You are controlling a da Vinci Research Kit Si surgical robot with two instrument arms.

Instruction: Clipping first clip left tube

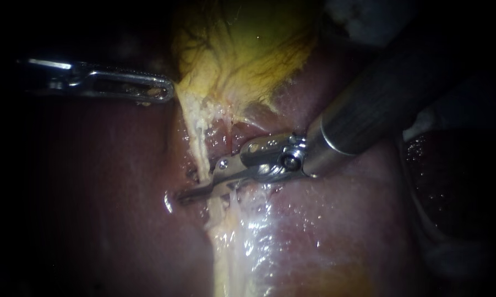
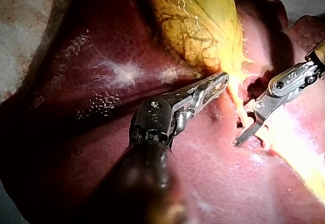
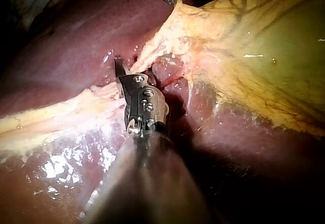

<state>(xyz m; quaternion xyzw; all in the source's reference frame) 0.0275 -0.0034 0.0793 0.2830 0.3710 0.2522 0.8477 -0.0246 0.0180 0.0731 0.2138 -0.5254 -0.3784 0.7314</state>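
The yellow-green gallbladder lies on the dark red liver. My left instrument comes in level from the left, with its jaws shut on the gallbladder's lower left edge. A pale left tube runs down from that edge. My right instrument reaches in from the upper right. Its long thin jaws lie across this tube, one on each side, open around it. From the left wrist, the right instrument crosses the tube just ahead of my left instrument.
A reddish strand sits right of the left tube, above the right instrument's wrist. A glistening pale band of tissue continues downward over the liver. In the right wrist view, the liver surrounds the right instrument; the gallbladder lies beside it.
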